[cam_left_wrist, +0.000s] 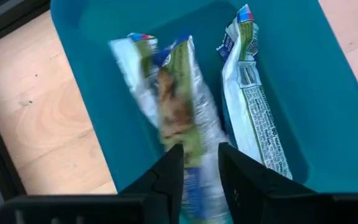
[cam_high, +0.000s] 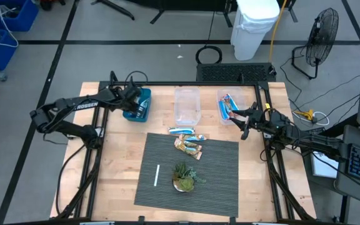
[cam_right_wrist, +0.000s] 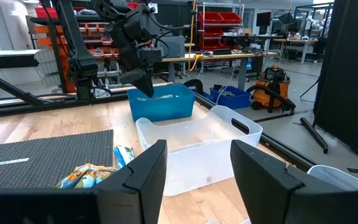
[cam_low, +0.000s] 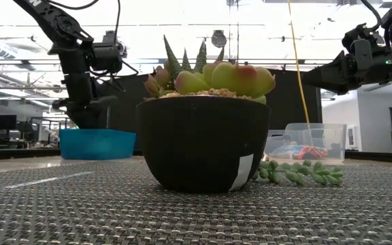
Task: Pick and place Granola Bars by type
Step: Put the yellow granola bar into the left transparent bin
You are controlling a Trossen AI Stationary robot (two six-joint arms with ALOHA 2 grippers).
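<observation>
My left gripper (cam_high: 137, 104) hangs open over the blue bin (cam_high: 144, 112), pointing down into it. In the left wrist view the bin holds three green-and-white bars; one (cam_left_wrist: 248, 99) lies sharp, another (cam_left_wrist: 178, 118) is blurred and reaches down between my fingers. My right gripper (cam_right_wrist: 197, 180) is open and empty, raised by the right clear bin (cam_high: 222, 117), which holds blue-and-red bars (cam_high: 227, 105). A silvery-blue bar (cam_high: 182, 130) lies on the wood just beyond the grey mat, and tan bars (cam_high: 189, 145) lie on the mat and over its edge. My left gripper stands open from above around the near end of the blurred bar (cam_left_wrist: 194, 177); I cannot tell whether either finger (cam_left_wrist: 166, 180) touches it. The bar's far end lies inside the blue bin.
A clear bin (cam_high: 187, 106) with nothing in it stands between the other two. A potted green plant (cam_high: 185, 178) and a thin white stick (cam_high: 157, 175) sit on the mat (cam_high: 217, 181). A black frame borders the table.
</observation>
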